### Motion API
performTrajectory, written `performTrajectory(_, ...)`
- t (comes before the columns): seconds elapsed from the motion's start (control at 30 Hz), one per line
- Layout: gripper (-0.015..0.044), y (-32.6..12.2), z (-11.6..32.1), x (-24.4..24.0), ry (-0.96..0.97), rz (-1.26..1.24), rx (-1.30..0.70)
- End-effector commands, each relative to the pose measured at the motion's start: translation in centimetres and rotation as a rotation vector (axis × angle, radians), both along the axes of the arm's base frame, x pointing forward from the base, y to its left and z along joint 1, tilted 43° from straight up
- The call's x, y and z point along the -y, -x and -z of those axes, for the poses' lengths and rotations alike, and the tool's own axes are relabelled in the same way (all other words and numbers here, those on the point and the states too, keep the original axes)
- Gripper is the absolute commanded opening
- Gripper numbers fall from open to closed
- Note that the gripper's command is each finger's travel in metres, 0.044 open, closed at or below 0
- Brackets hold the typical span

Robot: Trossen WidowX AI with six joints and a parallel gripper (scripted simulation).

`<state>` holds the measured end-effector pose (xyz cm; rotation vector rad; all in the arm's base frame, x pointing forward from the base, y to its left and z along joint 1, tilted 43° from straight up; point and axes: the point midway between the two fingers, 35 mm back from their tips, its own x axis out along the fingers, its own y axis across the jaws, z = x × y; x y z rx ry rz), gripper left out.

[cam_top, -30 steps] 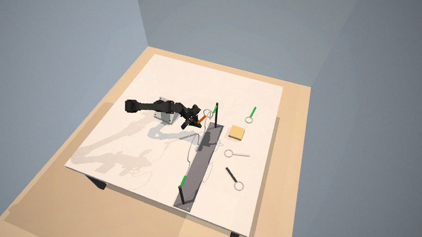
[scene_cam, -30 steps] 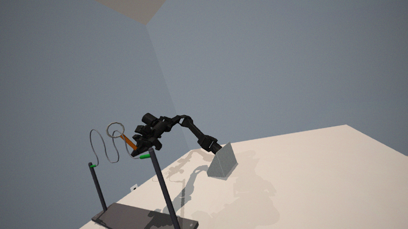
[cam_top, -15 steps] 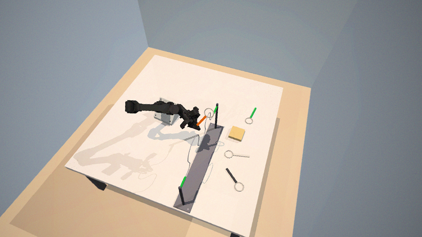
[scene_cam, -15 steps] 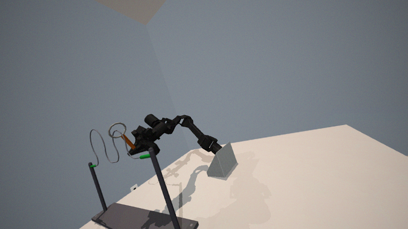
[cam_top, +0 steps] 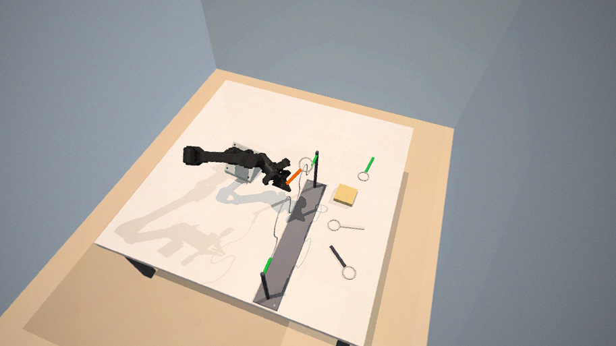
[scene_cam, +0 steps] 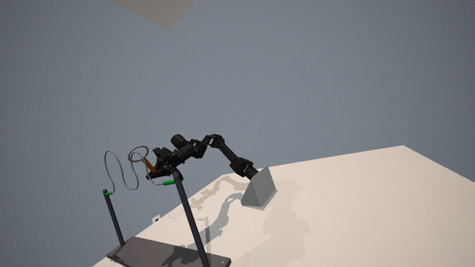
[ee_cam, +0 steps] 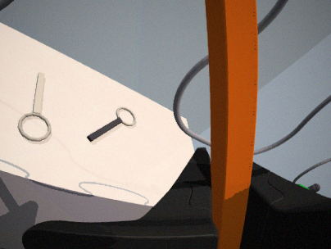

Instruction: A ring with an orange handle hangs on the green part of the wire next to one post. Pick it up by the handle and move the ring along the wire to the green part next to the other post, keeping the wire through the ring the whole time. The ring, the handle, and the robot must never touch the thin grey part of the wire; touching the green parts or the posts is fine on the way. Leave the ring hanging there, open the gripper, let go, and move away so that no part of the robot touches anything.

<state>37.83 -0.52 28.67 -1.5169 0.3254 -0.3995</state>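
Note:
My gripper point(cam_top: 287, 186) point(scene_cam: 152, 174) point(ee_cam: 209, 155) is shut on the orange handle point(cam_top: 294, 176) point(scene_cam: 149, 164) point(ee_cam: 238, 102) near its lower end. The handle slants up to the ring point(cam_top: 305, 158) point(scene_cam: 137, 146), which is around the top of the first hump of the grey wire point(scene_cam: 122, 174) point(ee_cam: 176, 106), on the side of the near post point(cam_top: 315, 171) point(scene_cam: 191, 222). The green part point(cam_top: 315, 159) point(scene_cam: 169, 182) there is empty. The other green part point(cam_top: 267, 265) point(scene_cam: 108, 193) is by the far post point(cam_top: 265, 287) point(scene_cam: 113, 218). I cannot tell the gap between ring and wire. The ring is outside the wrist view.
The dark base point(cam_top: 290, 247) point(scene_cam: 137, 249) lies under the wire. Beyond it lie a yellow block point(cam_top: 345, 193), a green-handled ring tool point(cam_top: 369, 165), a pale one point(cam_top: 352, 226) point(ee_cam: 38, 94) and a dark one point(cam_top: 338, 256) point(ee_cam: 104, 130). In the exterior view, the wire dips, then rises into a taller hump.

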Motion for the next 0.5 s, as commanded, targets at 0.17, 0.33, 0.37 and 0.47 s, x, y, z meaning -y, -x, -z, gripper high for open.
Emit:
performTrajectory(0.17,-0.0150,0.0,-0.5,0.0,0.139,-0.014,-0.002)
performTrajectory(0.33,-0.0150,-0.1,-1.0,-0.1,0.216,-0.019,0.001)
performTrajectory(0.37,-0.0150,-0.1,-1.1,-0.1,0.232,-0.020,0.002)
performTrajectory(0.47,-0.0150,-0.1,-1.4,-0.2,0.279,-0.023,0.003)
